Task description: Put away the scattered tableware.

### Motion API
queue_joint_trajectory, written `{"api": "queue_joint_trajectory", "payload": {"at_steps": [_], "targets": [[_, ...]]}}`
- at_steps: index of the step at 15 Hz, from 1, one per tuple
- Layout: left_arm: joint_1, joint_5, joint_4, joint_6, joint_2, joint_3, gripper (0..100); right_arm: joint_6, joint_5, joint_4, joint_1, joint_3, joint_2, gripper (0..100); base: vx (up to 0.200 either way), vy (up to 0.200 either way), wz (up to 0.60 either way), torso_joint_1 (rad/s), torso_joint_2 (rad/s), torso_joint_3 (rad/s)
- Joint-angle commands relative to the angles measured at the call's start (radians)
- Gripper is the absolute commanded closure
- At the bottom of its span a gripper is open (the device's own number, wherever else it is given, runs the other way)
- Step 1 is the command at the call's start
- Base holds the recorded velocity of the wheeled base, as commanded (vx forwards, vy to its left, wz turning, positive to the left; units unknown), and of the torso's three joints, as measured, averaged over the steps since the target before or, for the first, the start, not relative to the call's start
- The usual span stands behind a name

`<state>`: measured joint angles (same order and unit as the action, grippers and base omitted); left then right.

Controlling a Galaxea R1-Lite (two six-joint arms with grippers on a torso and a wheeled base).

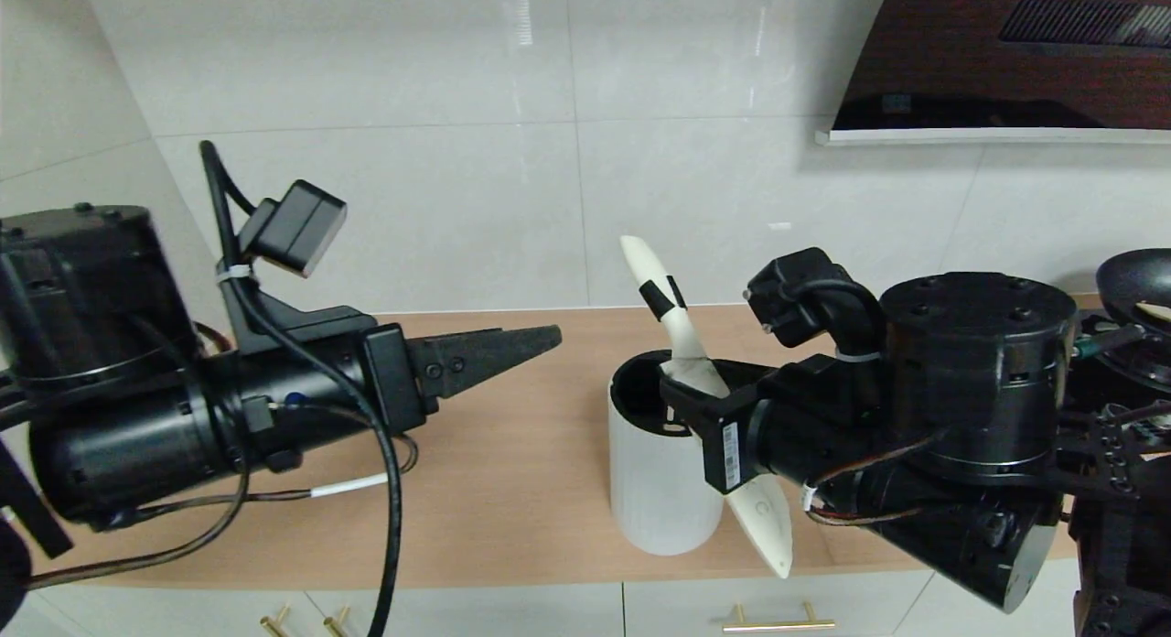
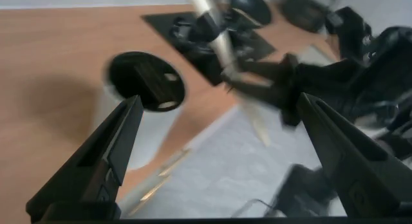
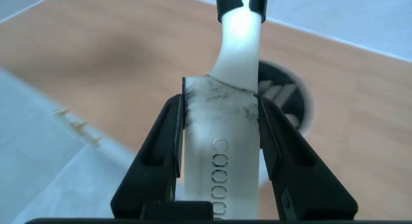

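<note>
On the counter [image 1: 512, 472], a white holder [image 1: 654, 495] stands beside the held spatula [image 1: 683, 335].

Cream, black-banded spatula [image 1: 682, 330]; seemingly white holder [image 1: 654, 491]

Kitchen: tiled wall [image 1: 457, 115] at 12 o'clock, range hood [image 1: 1006, 60] at 2 o'clock, wooden countertop [image 1: 512, 491] centre, cabinet handles [image 1: 778, 623] at 6 o'clock.

Bright even light w/ glare on wall tiles [image 1: 517, 15], soft shadows on counter [image 1: 512, 472]
</note>
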<state>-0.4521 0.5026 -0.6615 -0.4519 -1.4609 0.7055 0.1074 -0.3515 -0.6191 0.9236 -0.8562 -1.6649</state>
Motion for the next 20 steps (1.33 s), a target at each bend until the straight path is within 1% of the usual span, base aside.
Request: {"api": "queue_joint_trajectory", "payload": {"at_steps": [1,2,4,5,6,7,8,10,14,15,18,20], "targets": [[-0.017,0.007,-0.059,-0.011,-0.148,0.054,0,0.032,0.0,-0.001,0.031,-0.018,-0.022,100,0.0,0.0,0.0,0.0,0.0,0.0],[-0.037,0.005,-0.081,-0.013,-0.182,0.06,0,0.049,-0.004,-0.001,0.04,-0.027,-0.038,100,0.0,0.0,0.0,0.0,0.0,0.0],[-0.057,-0.002,-0.153,-0.016,-0.233,0.069,0,0.058,-0.012,-0.001,0.054,-0.03,-0.044,100,0.0,0.0,0.0,0.0,0.0,0.0],[-0.062,-0.004,-0.173,-0.022,-0.246,0.072,0,0.064,-0.012,-0.001,0.061,-0.03,-0.044,100,0.0,0.0,0.0,0.0,0.0,0.0],[-0.079,-0.029,-0.242,-0.048,-0.28,0.077,0,0.07,-0.015,-0.001,0.083,-0.029,-0.044,100,0.0,0.0,0.0,0.0,0.0,0.0],[-0.088,-0.044,-0.282,-0.06,-0.294,0.077,0,0.074,-0.014,-0.001,0.089,-0.03,-0.044,100,0.0,0.0,0.0,0.0,0.0,0.0],[-0.092,-0.047,-0.302,-0.062,-0.3,0.077,0,0.084,-0.014,-0.005,0.093,-0.03,-0.044,100,0.0,0.0,0.0,0.0,0.0,0.0],[-0.103,-0.047,-0.303,-0.064,-0.306,0.077,0,0.1,-0.014,-0.005,0.115,-0.034,-0.044,100,0.0,0.0,0.0,0.0,0.0,0.0],[-0.111,-0.047,-0.305,-0.065,-0.319,0.081,0,0.104,-0.014,-0.007,0.121,-0.034,-0.045,100,0.0,0.0,0.0,0.0,0.0,0.0],[-0.112,-0.047,-0.314,-0.07,-0.317,0.083,0,0.104,-0.014,-0.007,0.139,-0.032,-0.058,100,0.0,0.0,0.0,0.0,0.0,0.0],[-0.112,-0.052,-0.34,-0.073,-0.312,0.083,0,0.104,-0.014,-0.007,0.141,-0.032,-0.078,100,0.0,0.0,0.0,0.0,0.0,0.0],[-0.112,-0.052,-0.34,-0.083,-0.312,0.083,0,0.106,-0.014,-0.007,0.141,-0.032,-0.076,100,0.0,0.0,0.0,0.0,0.0,0.0]]}}
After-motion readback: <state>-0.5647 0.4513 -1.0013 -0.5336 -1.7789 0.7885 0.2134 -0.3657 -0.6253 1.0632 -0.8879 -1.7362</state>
